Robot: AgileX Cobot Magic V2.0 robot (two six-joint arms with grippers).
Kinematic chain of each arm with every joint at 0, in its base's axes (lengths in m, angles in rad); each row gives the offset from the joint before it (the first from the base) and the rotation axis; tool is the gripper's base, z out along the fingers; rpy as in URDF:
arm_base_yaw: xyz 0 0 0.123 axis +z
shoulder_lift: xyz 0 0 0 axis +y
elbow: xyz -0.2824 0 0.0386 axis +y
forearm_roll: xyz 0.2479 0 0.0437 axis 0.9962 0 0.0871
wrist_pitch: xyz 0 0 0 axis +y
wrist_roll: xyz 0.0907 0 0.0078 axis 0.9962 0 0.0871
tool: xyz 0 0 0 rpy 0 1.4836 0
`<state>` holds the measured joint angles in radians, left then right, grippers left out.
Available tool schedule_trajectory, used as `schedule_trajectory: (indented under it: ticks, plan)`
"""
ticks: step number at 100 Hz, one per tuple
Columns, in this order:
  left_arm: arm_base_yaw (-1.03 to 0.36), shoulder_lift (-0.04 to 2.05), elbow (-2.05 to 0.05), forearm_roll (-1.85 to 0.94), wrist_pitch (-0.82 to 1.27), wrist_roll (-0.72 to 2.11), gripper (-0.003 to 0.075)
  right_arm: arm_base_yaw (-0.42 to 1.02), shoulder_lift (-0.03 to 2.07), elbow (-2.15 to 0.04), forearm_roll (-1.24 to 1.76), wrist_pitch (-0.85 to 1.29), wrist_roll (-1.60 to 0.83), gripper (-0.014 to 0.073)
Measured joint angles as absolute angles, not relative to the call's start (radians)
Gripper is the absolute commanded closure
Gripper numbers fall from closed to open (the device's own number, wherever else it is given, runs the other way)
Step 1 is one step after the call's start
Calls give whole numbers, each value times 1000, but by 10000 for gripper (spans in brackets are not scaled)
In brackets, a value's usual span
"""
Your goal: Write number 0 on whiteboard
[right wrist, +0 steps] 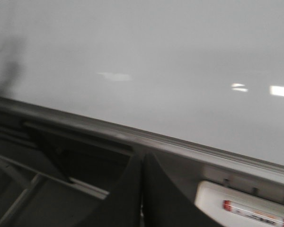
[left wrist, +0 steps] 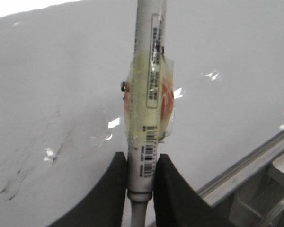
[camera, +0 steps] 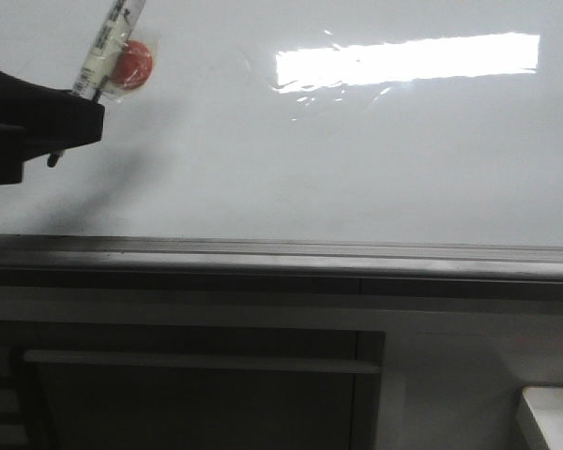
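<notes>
Whiteboard [camera: 357,159]: 1 unit, glossy white, fills upper front view. Long axis runs L–R; grey edge rail [camera: 281,255] along its lower side. 1 bright rectangular light reflection [camera: 408,58] upper right of centre. No drawn 0 visible on the board in any view; only faint dark smudges [left wrist: 14,182] in left wrist view.

Marker [left wrist: 146,118] in left gripper: 1 unit, white barrel w/ barcode label. Long axis steeply tilted in front view, upper end leaning right, lower end toward the board's left part. Yellowish tape [left wrist: 149,106] wraps mid-barrel, w/ an orange-red round piece [camera: 131,64] under it. Whether tip touches the board: cannot tell.

Left gripper [left wrist: 142,177]: far left in front view; jaws clamped on marker barrel, 1 finger each side.

Right gripper [right wrist: 142,198]: below the rail, well apart from marker; jaws pressed together, nothing between.

White tray w/ red-and-white marker on it: 1 unit, lower right, below board.
</notes>
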<state>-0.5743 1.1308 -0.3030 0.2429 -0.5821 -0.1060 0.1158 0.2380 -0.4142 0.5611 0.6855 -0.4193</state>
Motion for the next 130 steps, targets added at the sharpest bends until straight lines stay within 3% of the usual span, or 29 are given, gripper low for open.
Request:
schedule_trajectory:
  ticks: [17,24,38,67,130]
  plan:
    - [-574,996,-303,487,-476,-149,741,234,311,-426,760,687,-697,318]
    - [-581,952,-303,573,-420,-166,741,290,347,-440,784,688,-786,276]
    - [-604,914,-303,679,-342,-179,741,416,446,-488,796,684,-900,277]
    - [-734,910,-301,839,-373,-178,741,652,691,-600,804,585,-1021,277]
    - [-779,910,-301,854,-372,-179,741,792,1083,-832,812,501,-1058,277]
